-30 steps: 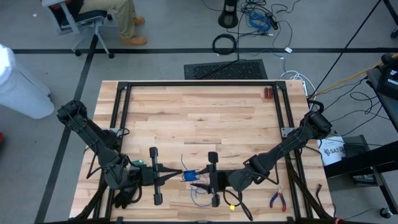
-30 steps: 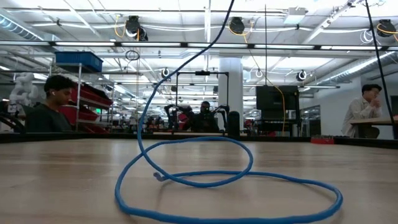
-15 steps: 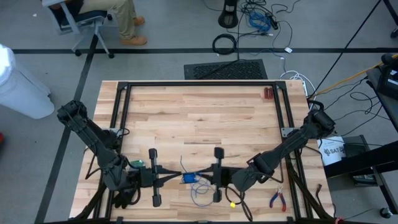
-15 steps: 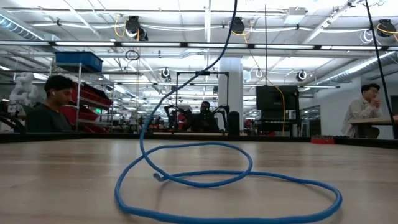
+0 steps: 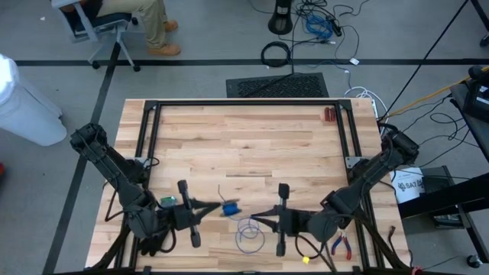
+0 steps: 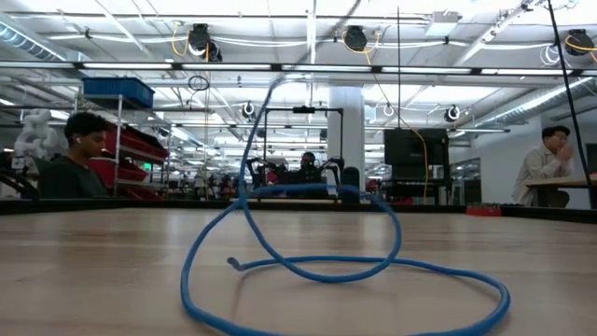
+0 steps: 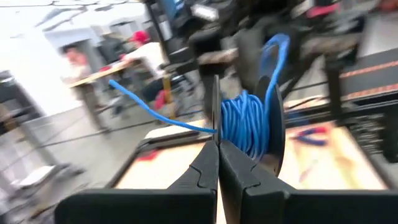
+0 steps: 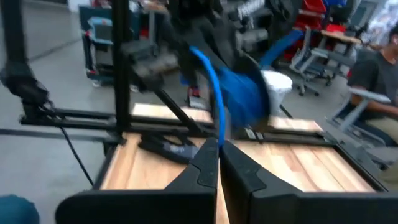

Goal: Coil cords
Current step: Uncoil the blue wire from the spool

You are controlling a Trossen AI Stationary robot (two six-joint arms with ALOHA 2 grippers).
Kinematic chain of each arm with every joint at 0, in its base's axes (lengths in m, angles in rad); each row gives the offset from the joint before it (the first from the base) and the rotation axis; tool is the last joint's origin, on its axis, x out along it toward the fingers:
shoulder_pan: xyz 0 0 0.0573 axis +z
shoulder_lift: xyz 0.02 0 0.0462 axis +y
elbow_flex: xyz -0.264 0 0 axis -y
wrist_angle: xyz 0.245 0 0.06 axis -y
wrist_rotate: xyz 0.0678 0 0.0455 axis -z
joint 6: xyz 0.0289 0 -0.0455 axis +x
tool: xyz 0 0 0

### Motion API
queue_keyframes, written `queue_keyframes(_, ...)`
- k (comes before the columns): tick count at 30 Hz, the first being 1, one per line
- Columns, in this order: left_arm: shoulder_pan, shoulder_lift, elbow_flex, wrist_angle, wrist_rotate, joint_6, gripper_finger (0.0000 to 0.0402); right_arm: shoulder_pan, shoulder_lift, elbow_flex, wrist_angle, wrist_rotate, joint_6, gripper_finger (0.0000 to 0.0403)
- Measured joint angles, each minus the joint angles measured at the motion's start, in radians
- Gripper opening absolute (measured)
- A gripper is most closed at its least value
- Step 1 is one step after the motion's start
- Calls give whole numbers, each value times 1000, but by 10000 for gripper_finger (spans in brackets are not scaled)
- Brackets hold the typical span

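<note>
- My left gripper [image 5: 208, 208] has its fingers pinched tight on the rim of the spool that the blue cord [image 5: 229, 208] is wound on.
- My right gripper [image 5: 256, 218] has its fingers pinched on the loose end, to guide it round.
- The rest of the cord lies in loops on the surface [image 5: 244, 145], waiting to be wound.

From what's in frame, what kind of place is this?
Likely an open robotics lab or workshop: a wooden table in a black frame, storage shelving, and people seated at benches under an industrial ceiling.
</note>
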Motion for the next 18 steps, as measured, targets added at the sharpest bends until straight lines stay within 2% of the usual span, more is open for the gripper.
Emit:
queue_keyframes(11,26,16,0,7,-155,-4,2,-8,22,0,66,-66,-53,0)
queue_keyframes(18,63,32,0,7,-162,-77,2,-35,75,0,138,-136,-117,0)
